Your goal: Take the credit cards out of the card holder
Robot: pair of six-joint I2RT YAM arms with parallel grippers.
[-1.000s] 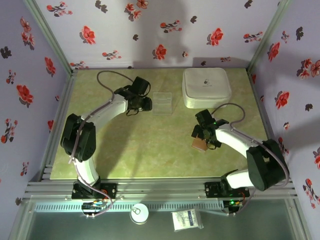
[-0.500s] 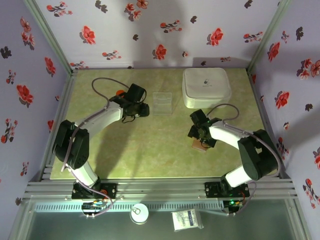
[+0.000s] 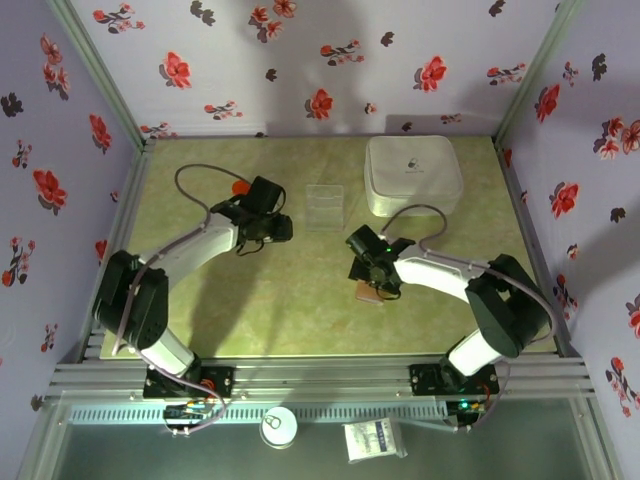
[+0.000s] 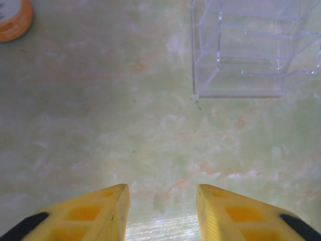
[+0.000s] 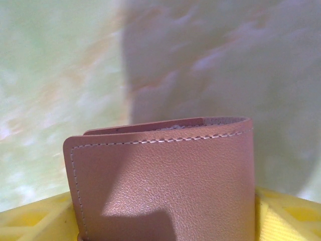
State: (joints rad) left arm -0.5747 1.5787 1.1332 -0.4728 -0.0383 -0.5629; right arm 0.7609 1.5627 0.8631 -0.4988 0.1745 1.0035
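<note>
Right end effector [image 3: 366, 278] grasping folded tan card holder [image 5: 160, 170], centre-right of top view; credit cards probably inside, unseen. Left end effector [image 4: 161, 213] released, empty. Lay holder flat on counter [image 4: 100, 125], pin one flap, unfold.

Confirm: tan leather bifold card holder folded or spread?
Folded: tan leather card holder shows stitched outer face, second flap edge close behind.

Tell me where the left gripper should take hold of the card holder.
Probably the card holder by its stitched far edge, approaching opposite the right gripper: folded shut, its near corners sit between the yellow fingers, while the far edge, where both leaves show, stands clear for the left gripper.
</note>
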